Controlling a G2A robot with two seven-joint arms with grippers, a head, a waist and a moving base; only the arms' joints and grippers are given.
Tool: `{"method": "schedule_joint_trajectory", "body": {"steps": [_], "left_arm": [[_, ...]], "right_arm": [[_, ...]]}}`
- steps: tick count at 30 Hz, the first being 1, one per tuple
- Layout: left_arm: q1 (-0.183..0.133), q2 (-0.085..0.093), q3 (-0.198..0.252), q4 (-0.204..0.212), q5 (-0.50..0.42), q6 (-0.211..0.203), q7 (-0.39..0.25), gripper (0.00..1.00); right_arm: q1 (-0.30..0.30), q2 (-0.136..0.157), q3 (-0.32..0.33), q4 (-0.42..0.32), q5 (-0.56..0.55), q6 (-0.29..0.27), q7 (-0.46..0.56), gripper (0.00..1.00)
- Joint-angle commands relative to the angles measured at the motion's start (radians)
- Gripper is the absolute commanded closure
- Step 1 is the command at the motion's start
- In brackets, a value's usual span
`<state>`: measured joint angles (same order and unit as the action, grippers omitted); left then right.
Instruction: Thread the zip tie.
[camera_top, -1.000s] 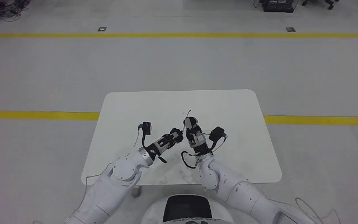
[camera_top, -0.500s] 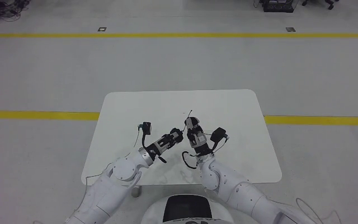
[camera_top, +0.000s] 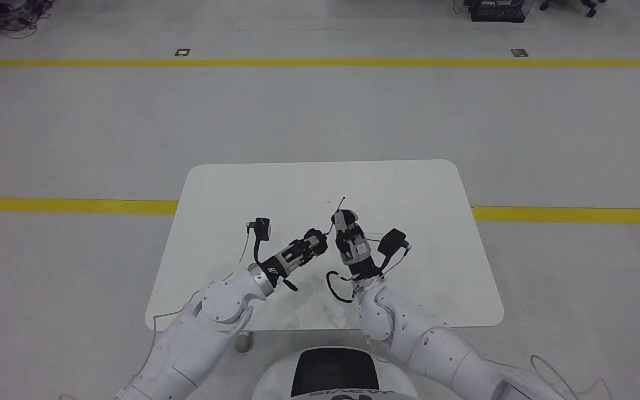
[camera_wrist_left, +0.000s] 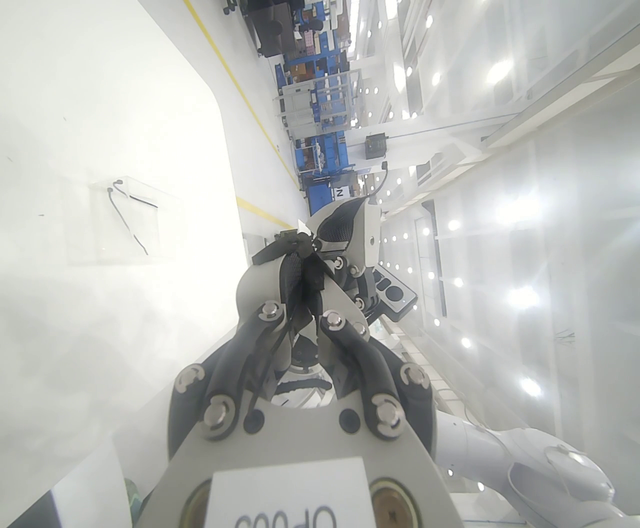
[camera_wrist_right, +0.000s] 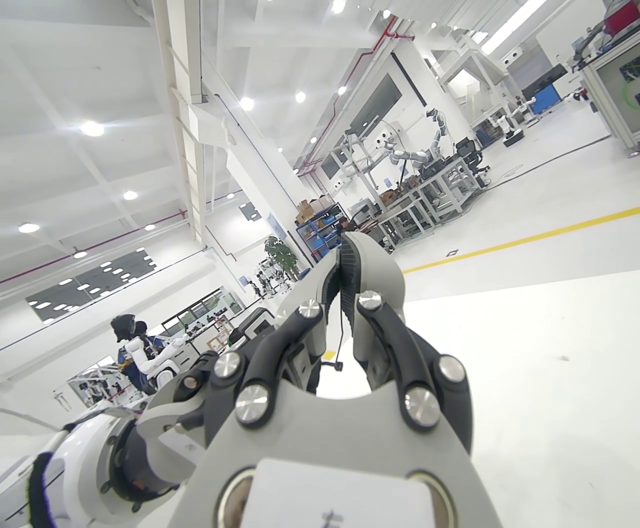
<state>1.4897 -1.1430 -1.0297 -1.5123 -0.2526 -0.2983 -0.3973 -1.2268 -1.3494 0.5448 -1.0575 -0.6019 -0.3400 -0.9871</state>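
Both grippers hang close together over the middle of the white table (camera_top: 420, 200). My right gripper (camera_top: 343, 220) (camera_wrist_right: 344, 252) is shut on a thin black zip tie (camera_wrist_right: 341, 332). The strap runs between its fingers, its small head hangs below them, and the tail (camera_top: 339, 204) sticks out past the tips. My left gripper (camera_top: 318, 238) (camera_wrist_left: 300, 250) is shut on a black zip tie strap (camera_wrist_left: 295, 270) at its tips, and it points at the right gripper's fingertip (camera_wrist_left: 350, 225) just beyond. Whether both grippers hold the same tie is unclear.
In the left wrist view a clear plastic box (camera_wrist_left: 127, 220) stands on the table with two black zip ties (camera_wrist_left: 125, 215) in it. The table's rounded corner and a yellow floor line (camera_top: 90, 206) lie beyond.
The right gripper and the tail it holds have drifted slightly to the right. The left arm has kept still.
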Motion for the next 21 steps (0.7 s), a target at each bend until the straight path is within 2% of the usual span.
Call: {"method": "schedule_joint_trajectory", "body": {"steps": [1, 21], "left_arm": [[0.000, 0.000, 0.000, 0.000, 0.000, 0.000, 0.000, 1.00], [0.000, 0.000, 0.000, 0.000, 0.000, 0.000, 0.000, 1.00]], "right_arm": [[0.001, 0.000, 0.001, 0.001, 0.002, 0.000, 0.002, 1.00], [0.001, 0.000, -0.004, -0.001, 0.000, 0.000, -0.002, 1.00]]}}
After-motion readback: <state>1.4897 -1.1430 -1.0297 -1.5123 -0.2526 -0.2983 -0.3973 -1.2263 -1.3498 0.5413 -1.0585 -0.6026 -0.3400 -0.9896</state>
